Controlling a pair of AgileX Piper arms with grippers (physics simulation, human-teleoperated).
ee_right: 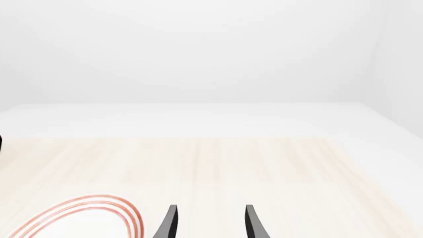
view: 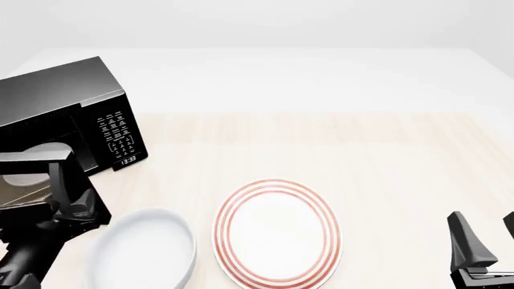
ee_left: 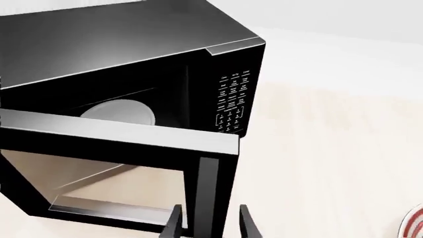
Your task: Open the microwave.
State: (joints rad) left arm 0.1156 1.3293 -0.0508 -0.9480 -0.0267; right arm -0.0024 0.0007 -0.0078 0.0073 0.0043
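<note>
Just ahead of your left claw stands the microwave, its door swung partway out toward you; the vertical bar handle sits between the two spread fingers, though you cannot tell from these views whether the pads touch it. Beyond the door edge you see the white turntable plate inside and the white-marked button panel at the far side of the cavity. Your right claw hovers with its fingers parted around nothing, well apart from the oven, over pale wood-grain worktop. Between the two claws lie a white bowl and a red-ringed plate, the bowl nearer your left claw. Past the wood strip the surface turns plain white, and the room behind is a bare, evenly lit white wall.
</note>
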